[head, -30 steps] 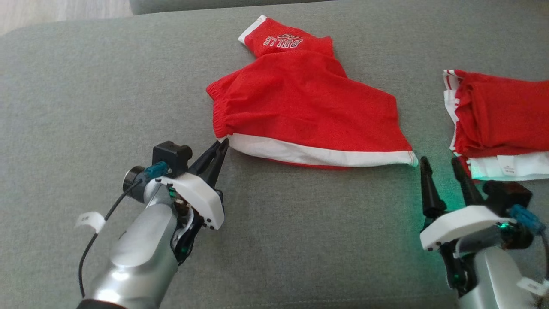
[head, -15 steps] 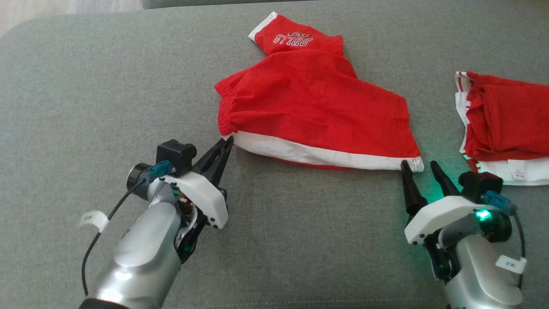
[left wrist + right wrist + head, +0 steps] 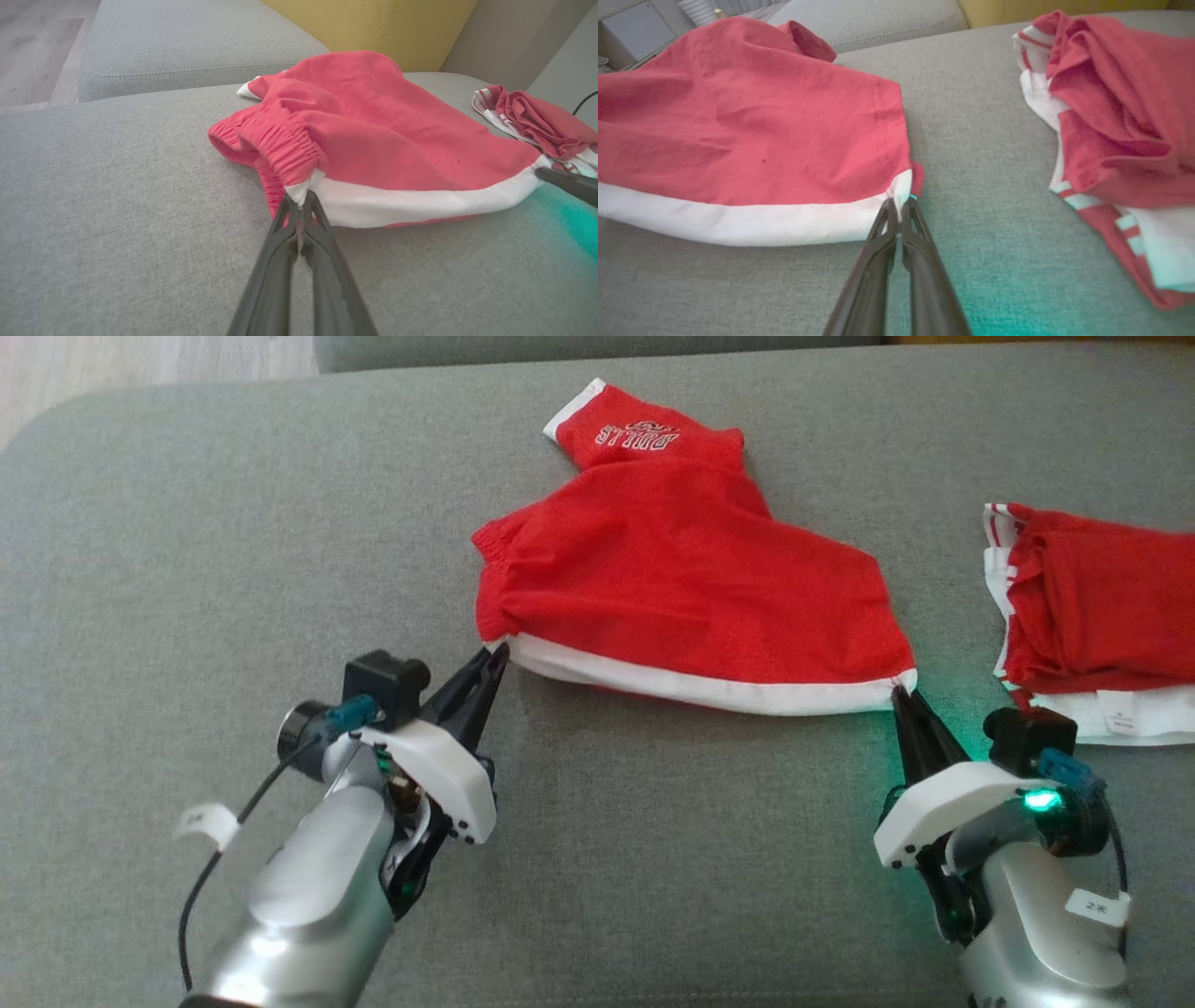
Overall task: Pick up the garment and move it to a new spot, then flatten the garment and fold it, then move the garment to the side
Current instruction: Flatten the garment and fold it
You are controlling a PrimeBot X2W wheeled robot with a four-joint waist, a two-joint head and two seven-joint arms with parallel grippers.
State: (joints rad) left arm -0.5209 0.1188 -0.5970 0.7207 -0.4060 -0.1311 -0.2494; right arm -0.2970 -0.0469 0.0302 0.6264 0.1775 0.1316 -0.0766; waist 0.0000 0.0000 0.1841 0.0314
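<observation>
Currently, your left tool (image 3: 500,653) and right tool (image 3: 900,694) are clamping a waistband corner and a leg-hem corner of the shorts (image 3: 681,569), respectively, probably so the cloth lifts spread, not bunched.

the second red garment (image 3: 1092,597) runs off the head view's right edge (its label (image 3: 1120,717) unreadable).

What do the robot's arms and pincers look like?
Silver arms, white wrist plates. The left gripper and right gripper each have two long dark tapering fingers. Each wrist carries a black camera, teal plug, black cable and white tag; the right glows green.
</observation>
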